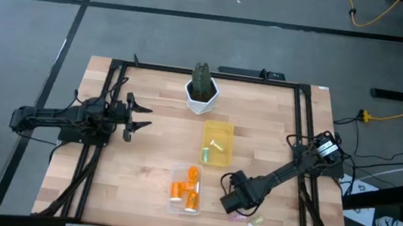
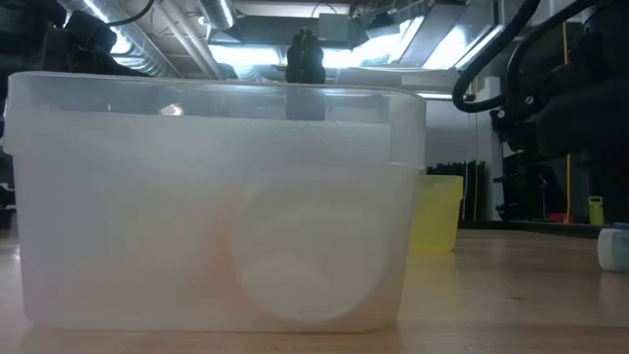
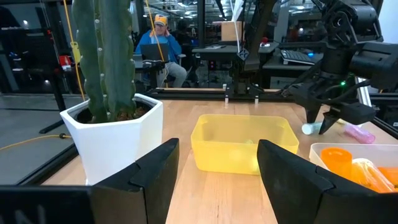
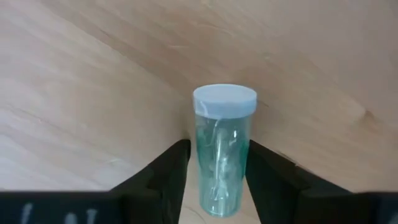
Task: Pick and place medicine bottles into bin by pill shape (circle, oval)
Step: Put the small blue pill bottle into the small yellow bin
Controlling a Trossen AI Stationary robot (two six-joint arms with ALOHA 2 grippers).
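Between my right gripper (image 4: pixel 214 180)'s two dark fingers lies a small pale green translucent plastic vial with a white cap (image 4: pixel 222 149), not yet pinched along its body with the cap poking out ahead, over bare wood; in the overhead picture that gripper (image 1: pixel 232 201) sits at lower centre-right, just right of the clear bin. I judge the vial very light, stiff and smooth, so it could slip or swivel under a weak squeeze; the round body below the cap is the place to hold, and my open fingers are on either side of it. Two more loose vials lie on the wooden table (image 1: pixel 142 167) just below-right of my gripper: one pale pink vial (image 1: pixel 237 217) and one pale green vial (image 1: pixel 254 225). The clear plastic bin (image 1: pixel 175 172) at lower centre holds a cluster of orange vials (image 1: pixel 185 191); I make out roughly four but cannot count them surely. The yellow plastic bin (image 1: pixel 209 128) at centre holds what looks like two pale vials (image 1: pixel 216 144). Further up stands one white pot with a green cactus (image 1: pixel 202 90). My left gripper (image 1: pixel 143 116) waits at the left, fingers spread, holding nothing.
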